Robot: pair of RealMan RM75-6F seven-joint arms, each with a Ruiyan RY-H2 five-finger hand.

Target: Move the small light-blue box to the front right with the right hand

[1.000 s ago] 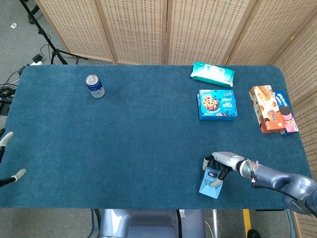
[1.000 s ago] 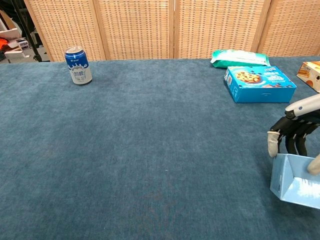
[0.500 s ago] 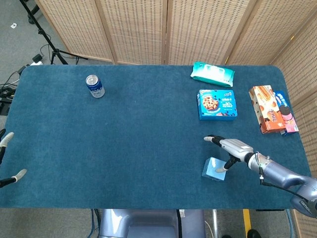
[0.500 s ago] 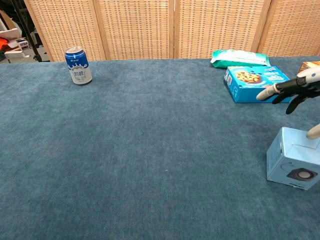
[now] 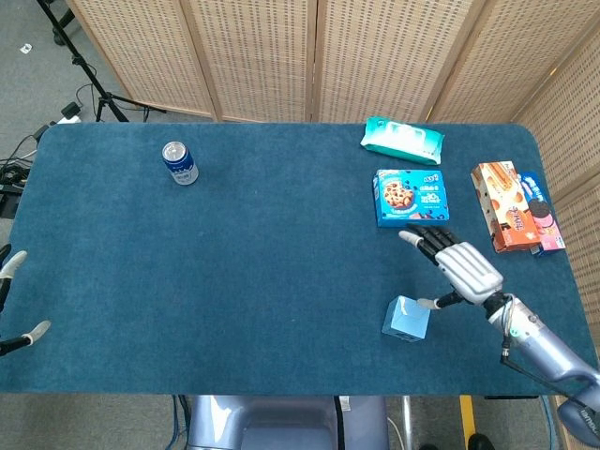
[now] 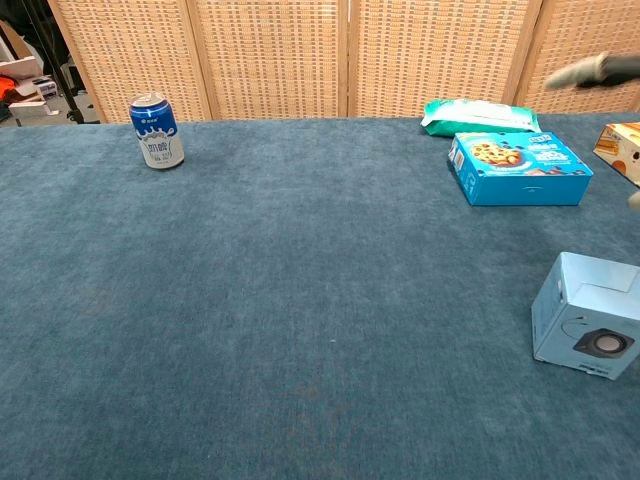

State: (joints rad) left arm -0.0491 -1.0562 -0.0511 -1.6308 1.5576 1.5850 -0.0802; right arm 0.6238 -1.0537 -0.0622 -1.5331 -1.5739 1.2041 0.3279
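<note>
The small light-blue box sits flat on the table near the front edge, over on the right. It's roughly cube-shaped, so no real long axis; in the chest view the side with a round dark mark faces the camera. The right hand is up off it with fingers spread and empty, thumb tip just beside the box's right side. Only the left hand's fingertips show at the left edge, apart, holding nothing. Behind: cookie box, green packet, soda can.
</note>
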